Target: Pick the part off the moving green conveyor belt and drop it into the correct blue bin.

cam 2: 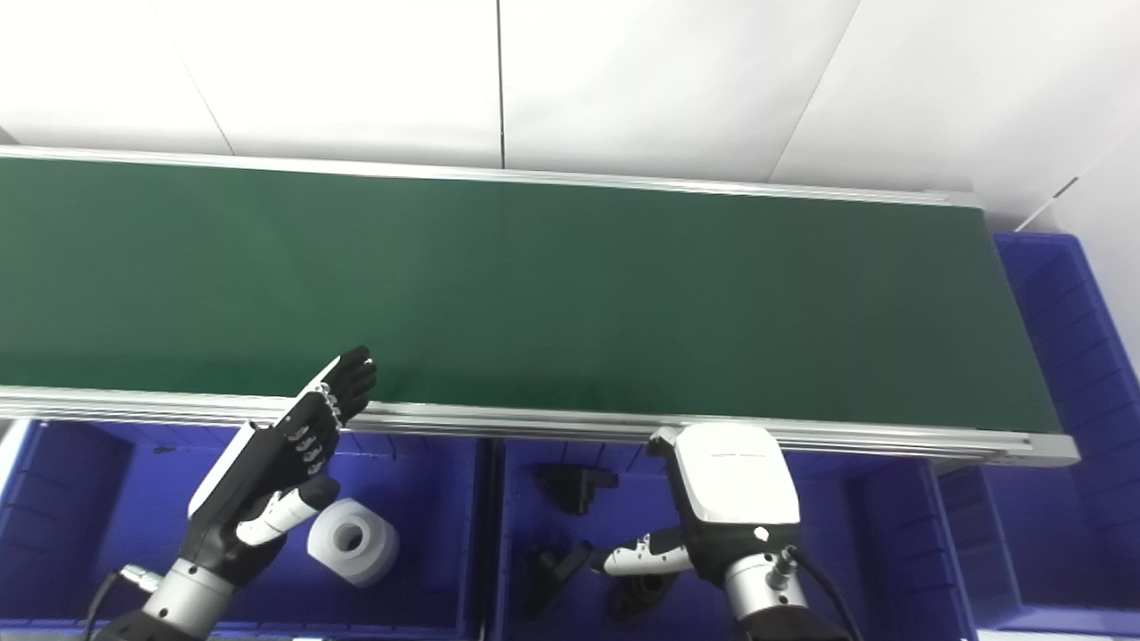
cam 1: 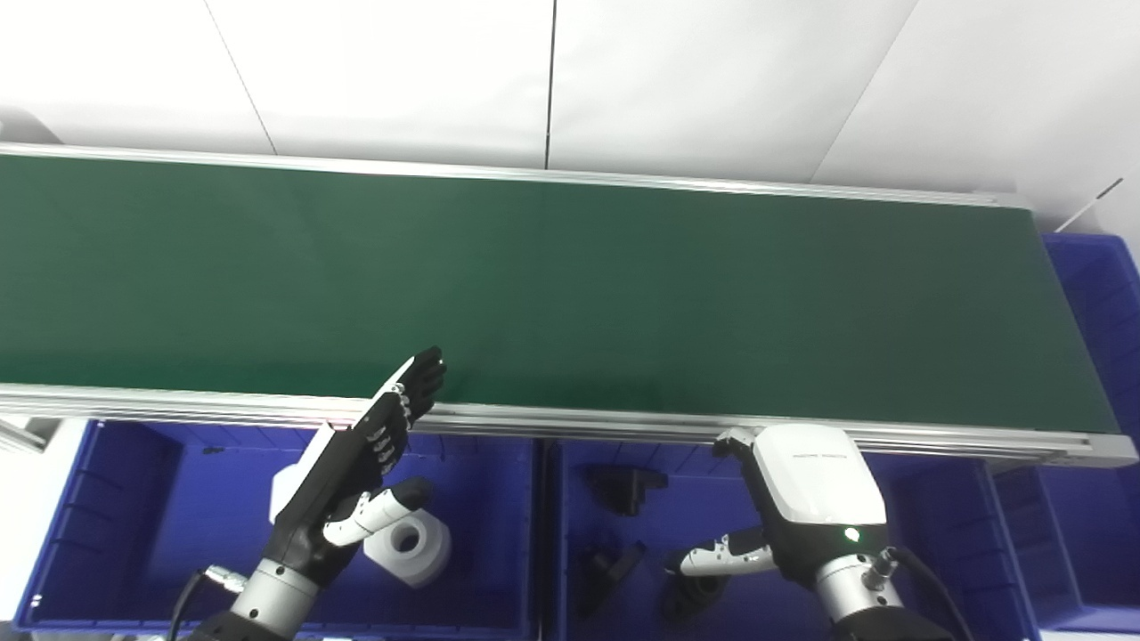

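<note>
The green conveyor belt (cam 1: 570,285) runs across the view with no part on it. My left hand (cam 1: 356,463) is open and empty, its fingers stretched out over the belt's near rail. Below it, in the left blue bin (cam 1: 134,499), lies a white round part with a hole (cam 1: 410,543). My right hand (cam 1: 815,485) hangs over the middle blue bin (cam 1: 935,516), back towards the camera. Its thumb sticks out to the left, its fingers are mostly hidden, and nothing shows in it. A black part (cam 1: 695,596) lies in the bin just under the thumb.
Two more black parts (cam 1: 628,488) (cam 1: 610,570) lie in the middle bin. A third blue bin (cam 1: 1104,294) stands past the belt's right end. The metal rail (cam 1: 570,420) separates the belt from the bins. A white wall rises behind.
</note>
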Available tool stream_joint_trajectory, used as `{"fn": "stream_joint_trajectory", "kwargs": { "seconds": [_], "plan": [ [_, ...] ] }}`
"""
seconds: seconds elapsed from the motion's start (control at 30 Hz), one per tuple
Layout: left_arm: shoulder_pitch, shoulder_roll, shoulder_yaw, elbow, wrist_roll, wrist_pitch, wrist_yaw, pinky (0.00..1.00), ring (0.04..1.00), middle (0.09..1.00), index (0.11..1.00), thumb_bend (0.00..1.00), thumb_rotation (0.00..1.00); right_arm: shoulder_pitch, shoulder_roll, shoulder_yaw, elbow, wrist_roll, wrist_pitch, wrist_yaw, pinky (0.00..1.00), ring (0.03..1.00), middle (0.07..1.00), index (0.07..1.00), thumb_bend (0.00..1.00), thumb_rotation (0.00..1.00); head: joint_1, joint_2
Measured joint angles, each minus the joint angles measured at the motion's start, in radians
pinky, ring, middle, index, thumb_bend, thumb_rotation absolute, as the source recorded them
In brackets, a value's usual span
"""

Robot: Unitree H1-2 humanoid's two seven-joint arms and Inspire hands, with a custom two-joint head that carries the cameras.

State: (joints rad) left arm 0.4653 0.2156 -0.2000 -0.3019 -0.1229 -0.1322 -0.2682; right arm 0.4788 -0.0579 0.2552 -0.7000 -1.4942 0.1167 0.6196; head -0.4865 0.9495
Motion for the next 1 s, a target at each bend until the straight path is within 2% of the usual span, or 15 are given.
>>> {"fn": "stream_joint_trajectory", "kwargs": {
  "seconds": [0.03, 0.07, 0.13, 0.2, 0.23, 0.3, 0.33, 0.4, 0.47, 0.5, 0.67, 0.73, 0.87, 1.0],
  "plan": [
    [0.0, 0.0, 0.0, 0.0, 0.0, 0.0, 0.0, 0.99, 0.979, 0.963, 0.951, 0.73, 0.64, 0.001, 0.008, -0.001, -0.002, 0.039, 0.0, -0.003, 0.53, 0.637, 0.715, 0.715, 1.0, 0.8, 0.005, 0.0],
    [0.001, -0.001, -0.002, 0.0, 0.0, 0.0, 0.0, 0.99, 0.979, 0.962, 0.95, 0.73, 0.64, 0.005, 0.018, -0.001, -0.005, 0.096, 0.0, -0.01, 0.52, 0.631, 0.713, 0.717, 1.0, 0.81, 0.005, 0.0],
    [0.002, -0.004, -0.003, 0.0, -0.001, 0.002, 0.0, 0.99, 0.98, 0.96, 0.944, 0.73, 0.62, 0.025, 0.042, 0.005, -0.016, 0.212, 0.0, -0.052, 0.5, 0.608, 0.694, 0.721, 1.0, 0.89, 0.049, 0.0],
    [0.006, -0.013, -0.003, 0.0, -0.002, 0.009, 0.001, 0.99, 0.98, 0.959, 0.945, 0.73, 0.62, 0.058, 0.081, 0.024, -0.021, 0.328, 0.0, -0.118, 0.48, 0.586, 0.671, 0.729, 1.0, 0.96, 0.049, 0.0],
    [0.007, -0.017, -0.006, 0.001, -0.002, 0.011, 0.002, 1.0, 0.986, 0.963, 0.946, 0.71, 0.61, 0.075, 0.103, 0.032, -0.018, 0.387, 0.0, -0.151, 0.47, 0.571, 0.661, 0.734, 0.99, 0.98, 0.074, 0.002],
    [0.007, -0.023, -0.012, 0.001, -0.002, 0.013, 0.001, 1.0, 0.989, 0.965, 0.948, 0.7, 0.59, 0.114, 0.159, 0.057, 0.005, 0.526, 0.0, -0.214, 0.48, 0.581, 0.67, 0.742, 0.95, 1.0, 0.078, 0.011],
    [0.009, -0.027, -0.013, 0.001, -0.003, 0.013, 0.001, 1.0, 0.989, 0.964, 0.948, 0.7, 0.58, 0.121, 0.169, 0.057, 0.024, 0.59, -0.003, -0.241, 0.48, 0.584, 0.673, 0.743, 0.95, 1.0, 0.078, 0.011],
    [0.007, -0.028, -0.015, 0.001, -0.003, 0.014, 0.0, 1.0, 0.986, 0.96, 0.947, 0.7, 0.58, 0.122, 0.168, 0.057, 0.081, 0.735, -0.013, -0.327, 0.52, 0.62, 0.7, 0.755, 0.93, 1.0, 0.06, 0.018],
    [0.006, -0.028, -0.012, 0.001, -0.006, 0.014, 0.001, 1.0, 0.977, 0.954, 0.946, 0.69, 0.58, 0.119, 0.159, 0.059, 0.143, 0.839, -0.045, -0.377, 0.56, 0.659, 0.723, 0.768, 0.93, 1.0, 0.028, 0.029],
    [0.006, -0.027, -0.009, 0.001, -0.008, 0.014, 0.001, 1.0, 0.975, 0.952, 0.952, 0.69, 0.6, 0.115, 0.151, 0.064, 0.169, 0.873, -0.057, -0.398, 0.59, 0.686, 0.737, 0.766, 0.94, 1.0, -0.009, 0.031],
    [-0.001, -0.014, 0.004, 0.0, -0.012, 0.021, -0.003, 1.0, 0.97, 0.956, 0.96, 0.71, 0.63, 0.078, 0.125, 0.089, 0.298, 0.992, -0.088, -0.463, 0.64, 0.729, 0.76, 0.766, 0.93, 1.0, -0.061, 0.029],
    [-0.005, -0.011, 0.009, 0.0, -0.024, 0.023, -0.005, 1.0, 0.982, 0.964, 0.963, 0.68, 0.63, 0.064, 0.122, 0.094, 0.328, 1.021, -0.103, -0.488, 0.66, 0.743, 0.776, 0.775, 0.92, 1.0, -0.061, 0.031],
    [-0.017, -0.006, 0.01, 0.001, -0.026, 0.023, -0.02, 1.0, 0.985, 0.964, 0.963, 0.7, 0.64, 0.048, 0.11, 0.115, 0.365, 1.056, -0.126, -0.521, 0.69, 0.765, 0.797, 0.788, 0.94, 1.0, -0.057, 0.032],
    [-0.017, -0.006, 0.012, 0.0, -0.029, 0.023, -0.02, 1.0, 0.979, 0.961, 0.958, 0.69, 0.63, 0.04, 0.098, 0.126, 0.384, 1.084, -0.132, -0.543, 0.7, 0.78, 0.812, 0.795, 0.93, 1.0, -0.015, 0.04]
  ]
}}
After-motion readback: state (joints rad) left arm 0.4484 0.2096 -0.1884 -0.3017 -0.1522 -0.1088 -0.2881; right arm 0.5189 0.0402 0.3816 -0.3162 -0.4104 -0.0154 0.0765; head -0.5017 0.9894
